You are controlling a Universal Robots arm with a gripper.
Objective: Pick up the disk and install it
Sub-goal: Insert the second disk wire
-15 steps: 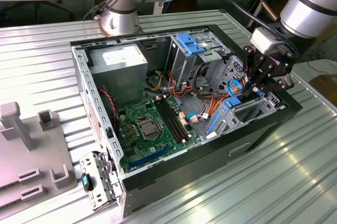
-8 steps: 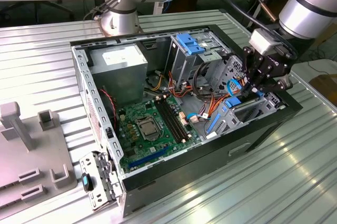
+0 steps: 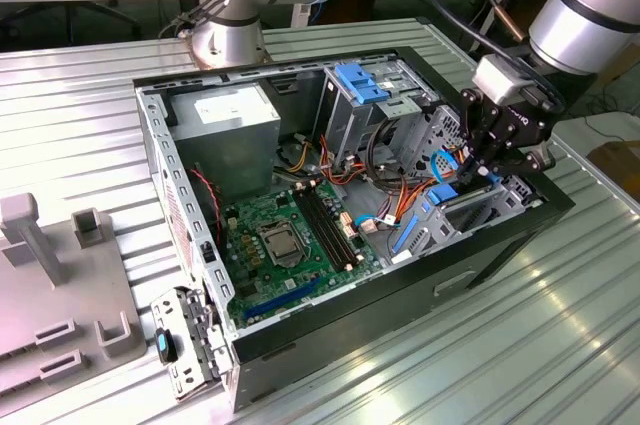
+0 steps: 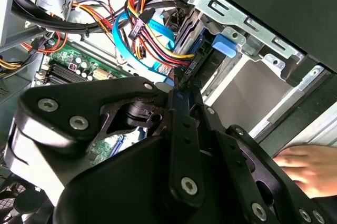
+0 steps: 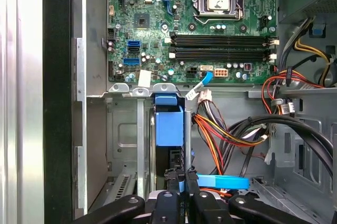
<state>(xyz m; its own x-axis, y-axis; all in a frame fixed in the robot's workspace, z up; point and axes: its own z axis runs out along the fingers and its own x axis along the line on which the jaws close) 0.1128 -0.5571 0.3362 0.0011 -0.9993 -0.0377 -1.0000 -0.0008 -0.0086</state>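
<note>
Black end effector [image 5: 181, 181] clenched on the disk [image 5: 169, 125], bright blue carrier edge-on in drive bay [image 5: 124, 145]

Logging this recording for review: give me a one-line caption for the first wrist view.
Gripper shut on the blue-framed disk, standing on edge in the drive bay below the motherboard.

The exterior view looks down at an angle from well back, taking in the whole open black computer case [image 3: 500, 245] on the ribbed metal table [image 3: 560, 345]. The first wrist view looks straight down, close above the green motherboard [image 5: 189, 23] and grey metal drive bay [image 5: 124, 139]. The second wrist view sits closer still, looking past black gripper linkages [image 4: 158, 145] at the same bay, with both wrist views sharing motherboard and coloured cables [image 5: 226, 129]
</note>
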